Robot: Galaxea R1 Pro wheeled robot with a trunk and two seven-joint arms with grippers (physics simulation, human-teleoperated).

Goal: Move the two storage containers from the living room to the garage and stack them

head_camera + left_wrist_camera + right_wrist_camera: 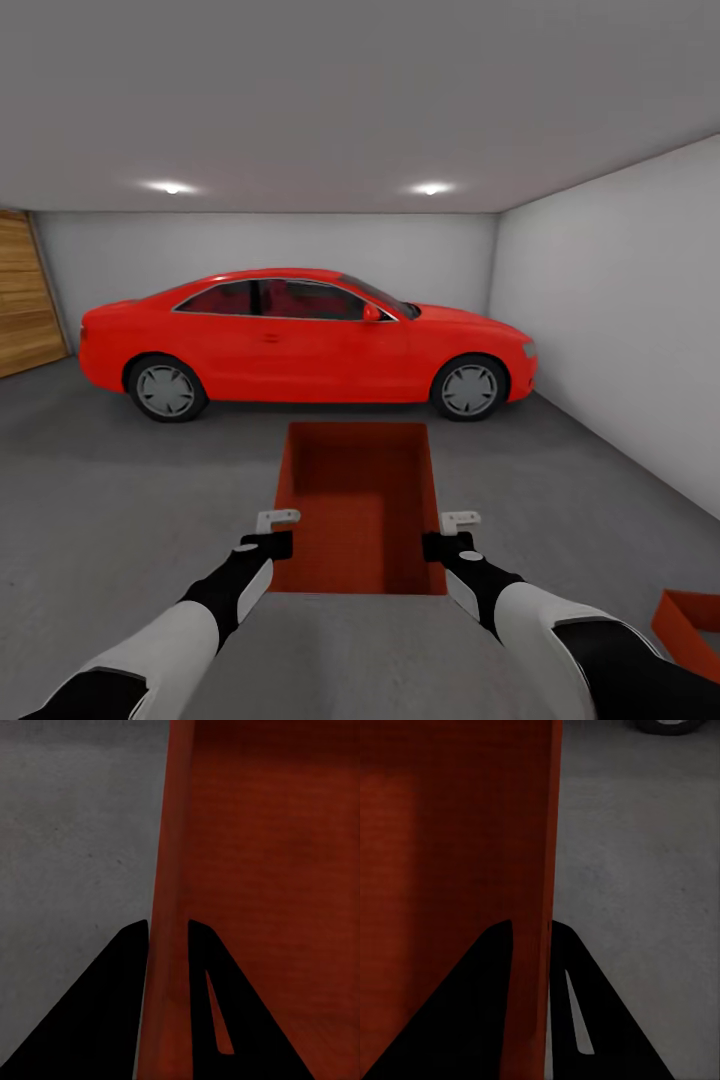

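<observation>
I am holding one storage box (pixel 362 505) out in front of me in the garage, carried between both arms over the dark grey floor (pixel 120 500). My left gripper (pixel 270 532) is pinching the box's left wall — in the left wrist view the two fingers (pixel 112 1012) are sitting on either side of that wall (pixel 169 907), closed onto it. My right gripper (pixel 455 535) is doing the same on the right wall, fingers (pixel 480 1012) straddling the orange-red panel (pixel 544 870) in the right wrist view.

The second box (pixel 692 622) is sitting on the floor low at my right, just beside my right forearm, only a corner of it in sight. As I judge it, the step in hand is stacking, so I am needing to turn the base toward that box, keeping both wrists level so the carried box is not twisting between the grips. I am wanting the carried box squared above the other before lowering, and both grips releasing together, not one first.

The red car (pixel 300 340) is standing broadside ahead, well apart from the box, with open floor between. The pale wall (pixel 620 320) is running along my right, near the floor box — swinging right, I am minding my right elbow against it. A wooden door (pixel 25 300) is showing at the far left.
</observation>
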